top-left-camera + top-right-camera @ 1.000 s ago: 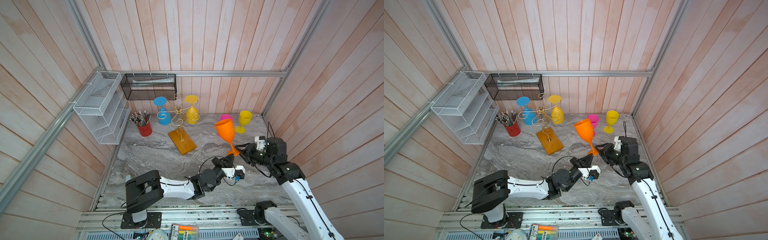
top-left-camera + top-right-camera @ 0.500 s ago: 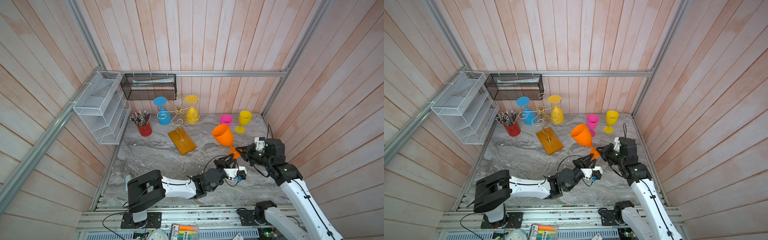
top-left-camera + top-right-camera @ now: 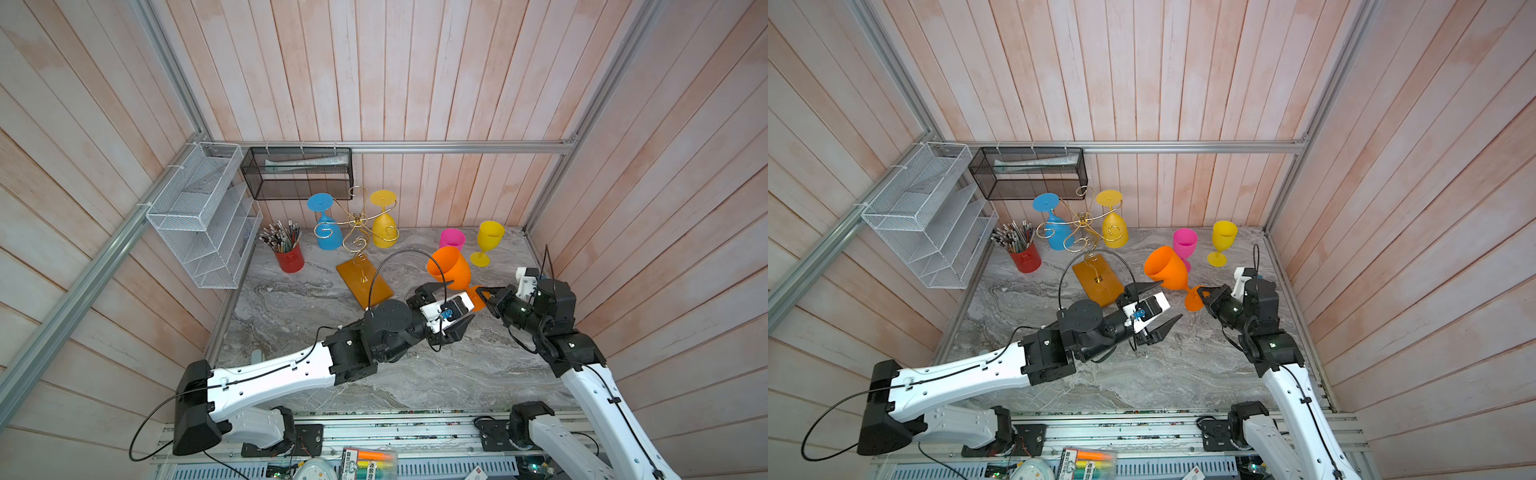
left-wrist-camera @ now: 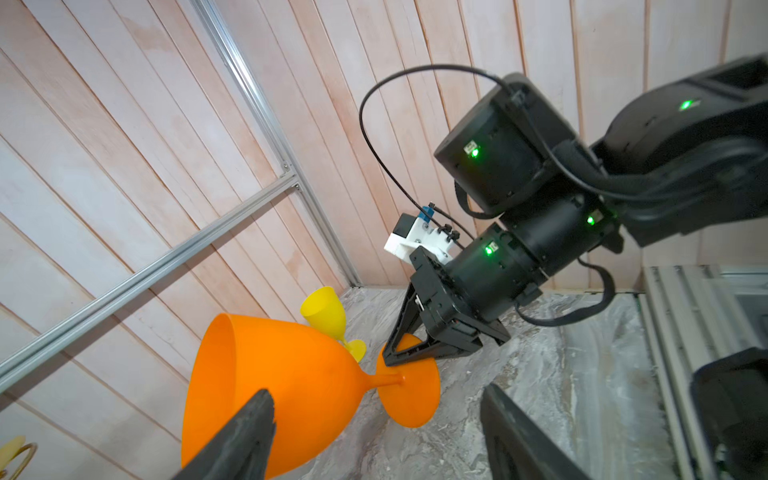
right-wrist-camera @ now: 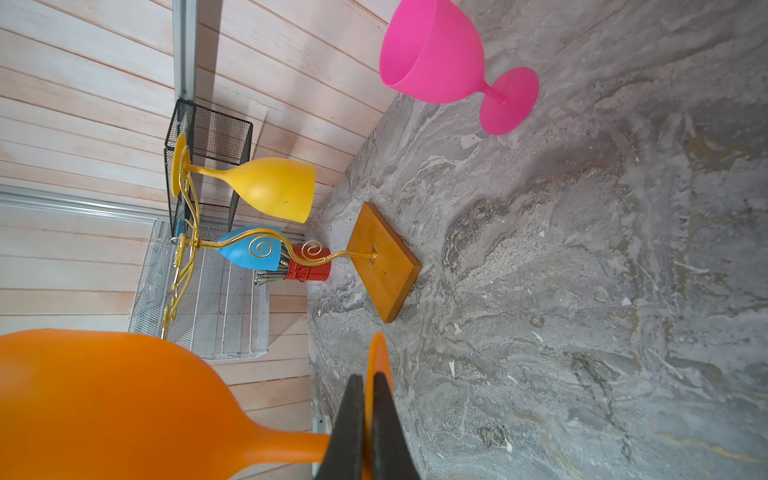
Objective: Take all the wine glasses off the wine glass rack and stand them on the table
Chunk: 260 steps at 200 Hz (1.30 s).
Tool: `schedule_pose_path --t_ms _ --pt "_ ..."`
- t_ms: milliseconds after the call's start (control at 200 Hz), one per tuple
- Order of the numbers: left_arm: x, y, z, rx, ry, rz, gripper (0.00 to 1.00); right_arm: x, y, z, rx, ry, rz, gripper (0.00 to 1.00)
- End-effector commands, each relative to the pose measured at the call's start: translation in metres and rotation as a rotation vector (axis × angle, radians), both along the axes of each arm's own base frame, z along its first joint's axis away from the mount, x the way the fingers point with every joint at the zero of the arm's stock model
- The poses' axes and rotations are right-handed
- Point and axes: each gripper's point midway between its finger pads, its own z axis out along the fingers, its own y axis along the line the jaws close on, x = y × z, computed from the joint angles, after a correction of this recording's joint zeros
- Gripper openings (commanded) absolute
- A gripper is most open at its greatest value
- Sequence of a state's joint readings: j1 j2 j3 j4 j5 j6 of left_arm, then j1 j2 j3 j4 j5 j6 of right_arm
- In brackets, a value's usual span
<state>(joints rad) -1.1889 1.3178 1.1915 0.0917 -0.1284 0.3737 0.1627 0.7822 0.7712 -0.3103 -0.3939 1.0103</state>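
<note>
Nearest the front of the bench, the left claw stood with its fingers well apart. In the left wrist view its two dark fingers flanked the stem and foot of the orange glass. One finger overlapped the bowl there, and whether it touched I could not tell. Just to its right, the right claw was clamped on the rim of the orange glass's round foot, its fingers pressed together on the thin edge. The orange glass was off the rack, between the two claws, tilted with its open bowl leaning left and toward the back. Whether the foot rested on the bench I could not tell.

Behind it the rack stood on its wooden base, which lay on the bench just left of the orange glass and apart from it. A pink glass and a standing yellow glass were upright side by side toward the back right. On the rack's curled gold arms a blue glass and a hanging yellow glass hung upside down by their feet, one on each side of the post. Farther left, a red cup full of pens sat near the back wall. A white mesh shelf was fixed to the left wall, and a black mesh basket hung on the back wall.
</note>
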Motion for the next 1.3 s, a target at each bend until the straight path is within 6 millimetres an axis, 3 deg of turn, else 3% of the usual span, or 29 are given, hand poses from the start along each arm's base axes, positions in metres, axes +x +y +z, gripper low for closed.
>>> schedule_pose_path --t_ms 0,155,320,600,745,810,915,1070,1260,1295 --pt "-0.009 -0.003 -0.028 0.074 0.219 -0.107 0.8 0.002 -0.003 0.014 -0.052 -0.117 0.006 0.0" --pt "0.004 0.001 -0.011 0.031 0.284 -0.126 0.79 -0.003 -0.006 0.019 -0.089 -0.167 0.013 0.0" --pt "0.016 0.001 -0.009 0.031 0.326 -0.129 0.76 -0.007 -0.009 0.024 -0.111 -0.199 0.006 0.0" --pt "0.018 -0.003 -0.015 0.032 0.376 -0.165 0.52 -0.006 -0.005 0.027 -0.103 -0.215 0.024 0.0" --pt "0.022 -0.003 -0.015 0.027 0.379 -0.159 0.45 -0.005 -0.003 0.029 -0.101 -0.226 0.035 0.0" --pt "0.024 -0.002 -0.015 0.026 0.373 -0.152 0.45 -0.005 -0.003 0.029 -0.1 -0.23 0.036 0.0" --pt "0.026 0.003 -0.007 0.014 0.364 -0.145 0.58 -0.005 -0.003 0.03 -0.102 -0.235 0.036 0.0" --pt "0.022 0.011 0.008 -0.002 0.343 -0.157 0.67 -0.003 -0.003 0.03 -0.109 -0.231 0.036 0.0" --pt "0.022 0.024 0.02 -0.036 0.33 -0.154 0.69 -0.001 -0.001 0.033 -0.115 -0.244 0.048 0.0" --pt "0.035 0.033 0.021 -0.049 0.33 -0.124 0.69 -0.001 -0.001 0.034 -0.116 -0.245 0.05 0.0"
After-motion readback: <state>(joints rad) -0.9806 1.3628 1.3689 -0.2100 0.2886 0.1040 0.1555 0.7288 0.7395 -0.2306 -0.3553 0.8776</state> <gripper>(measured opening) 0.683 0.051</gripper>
